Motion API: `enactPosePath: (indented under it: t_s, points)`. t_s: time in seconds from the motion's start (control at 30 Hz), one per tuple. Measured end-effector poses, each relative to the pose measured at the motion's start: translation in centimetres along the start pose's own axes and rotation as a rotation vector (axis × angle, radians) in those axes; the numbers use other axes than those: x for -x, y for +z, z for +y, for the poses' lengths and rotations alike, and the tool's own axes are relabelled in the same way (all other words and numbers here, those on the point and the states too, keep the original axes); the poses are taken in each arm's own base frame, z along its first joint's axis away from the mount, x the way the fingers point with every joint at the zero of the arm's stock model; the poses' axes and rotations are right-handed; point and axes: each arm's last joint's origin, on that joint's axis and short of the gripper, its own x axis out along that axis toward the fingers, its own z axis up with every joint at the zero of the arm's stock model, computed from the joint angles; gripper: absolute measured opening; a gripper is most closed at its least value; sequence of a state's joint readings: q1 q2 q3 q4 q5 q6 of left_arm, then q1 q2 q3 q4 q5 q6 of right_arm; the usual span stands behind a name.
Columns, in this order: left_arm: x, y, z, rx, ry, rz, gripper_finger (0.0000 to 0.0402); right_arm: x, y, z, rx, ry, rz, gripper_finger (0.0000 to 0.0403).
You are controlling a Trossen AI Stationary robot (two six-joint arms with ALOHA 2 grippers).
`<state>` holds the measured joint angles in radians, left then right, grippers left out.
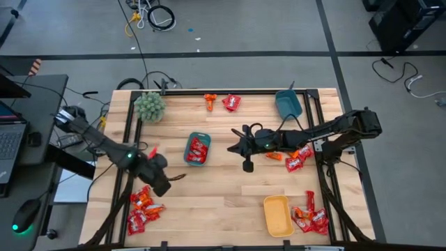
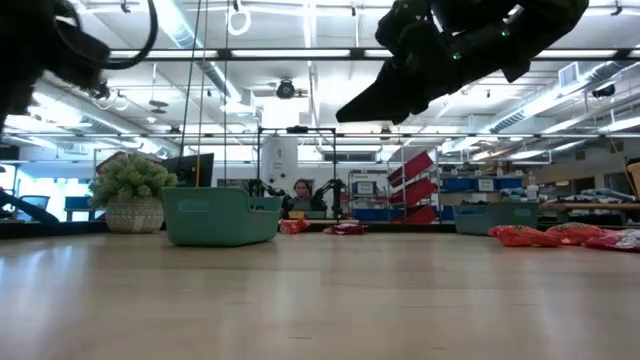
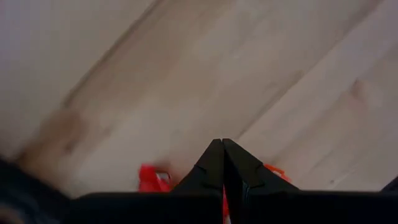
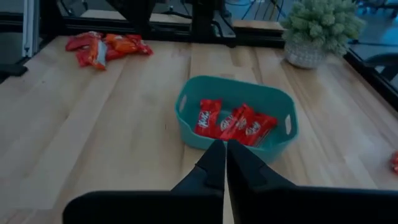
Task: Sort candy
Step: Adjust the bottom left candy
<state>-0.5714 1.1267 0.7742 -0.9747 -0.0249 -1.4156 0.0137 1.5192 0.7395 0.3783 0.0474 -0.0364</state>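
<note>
Red and orange wrapped candies lie in piles: near left (image 1: 143,208), right (image 1: 298,157) and near right (image 1: 311,219), with two more at the far edge (image 1: 221,102). The teal tray (image 1: 197,148) (image 4: 235,118) holds three red candies (image 4: 231,121). My left gripper (image 1: 160,183) (image 3: 222,143) is shut and hovers just beyond the near-left pile, whose candies (image 3: 152,178) show below its fingers. My right gripper (image 1: 235,148) (image 4: 225,144) is shut, raised above the table and points at the teal tray from its right.
A blue tray (image 1: 288,103) sits at the far right and a yellow tray (image 1: 277,215) at the near edge. A fuzzy green plant (image 1: 150,107) stands at the far left corner. Bare wood (image 1: 216,192) lies between the trays. A person shows far behind the table (image 2: 301,190).
</note>
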Motion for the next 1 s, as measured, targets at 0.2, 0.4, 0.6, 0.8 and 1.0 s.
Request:
enactPosePath:
  t_s: [0.2, 0.4, 0.6, 0.8, 1.0]
  points:
    - [-0.3, -2.1, 0.1, 0.267, 0.068, 0.052, 0.0000, 0.0, 0.0, 0.0, 0.023, 0.012, 0.001, 0.0003]
    - [-1.9, -3.3, 0.0, 0.371, 0.252, 0.190, 0.0000, 0.0, -0.1, 0.1, 0.032, 0.019, 0.006, 0.0000]
    - [-4.1, -3.7, -0.7, 0.369, 0.363, 0.235, 0.0000, 0.0, -0.1, 0.1, 0.060, 0.020, 0.009, 0.0000]
    - [-6.0, -3.8, -0.8, 0.321, 0.470, 0.208, 0.0000, 0.0, -0.1, 0.1, 0.072, 0.020, 0.009, 0.0001]
    - [-7.8, -3.6, -1.5, 0.285, 0.465, 0.144, 0.0000, 0.0, -0.1, 0.1, 0.080, 0.021, 0.009, 0.0002]
